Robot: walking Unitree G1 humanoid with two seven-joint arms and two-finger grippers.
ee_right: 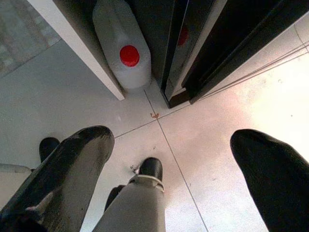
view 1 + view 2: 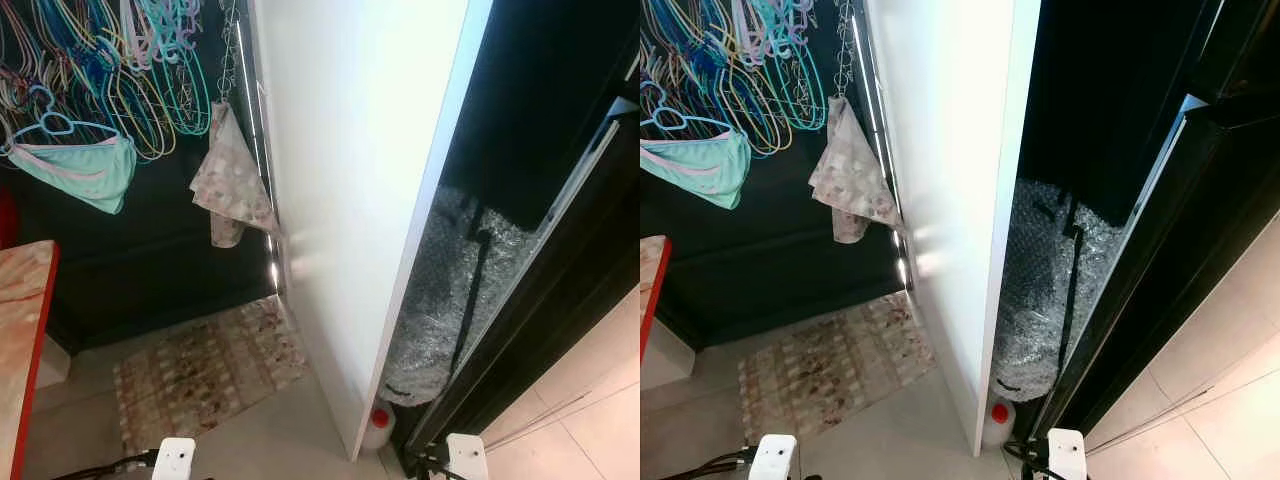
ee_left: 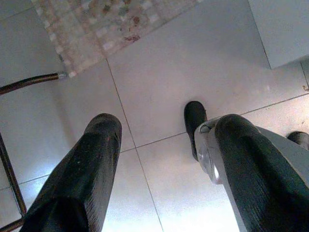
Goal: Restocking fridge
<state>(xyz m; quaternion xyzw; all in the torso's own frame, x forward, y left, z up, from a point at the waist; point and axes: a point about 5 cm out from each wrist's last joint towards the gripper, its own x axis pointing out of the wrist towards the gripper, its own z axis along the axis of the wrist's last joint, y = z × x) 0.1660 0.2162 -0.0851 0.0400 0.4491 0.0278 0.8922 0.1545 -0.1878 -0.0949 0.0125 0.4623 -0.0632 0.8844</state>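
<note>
A tall black glossy cabinet [image 2: 570, 270], possibly the fridge, stands at my right, seen from its side. A white upright panel [image 2: 350, 200] rises just left of it. In the gap between them sit a bubble-wrapped bundle [image 2: 440, 290] and a white jug with a red cap [image 1: 123, 43]. Both arms hang low over the tiled floor. The left gripper [image 3: 166, 128] is open with nothing between its fingers. The right gripper [image 1: 171, 137] is open too, hanging near the jug and the cabinet's bottom corner.
A patterned mat [image 2: 205, 370] lies on the floor at the left. Above it hang coloured hangers [image 2: 120, 70], a teal garment [image 2: 85, 170] and a cloth [image 2: 232, 180]. A red-edged tabletop [image 2: 20, 330] juts in at far left. A metal frame [image 3: 14, 145] stands by the left gripper.
</note>
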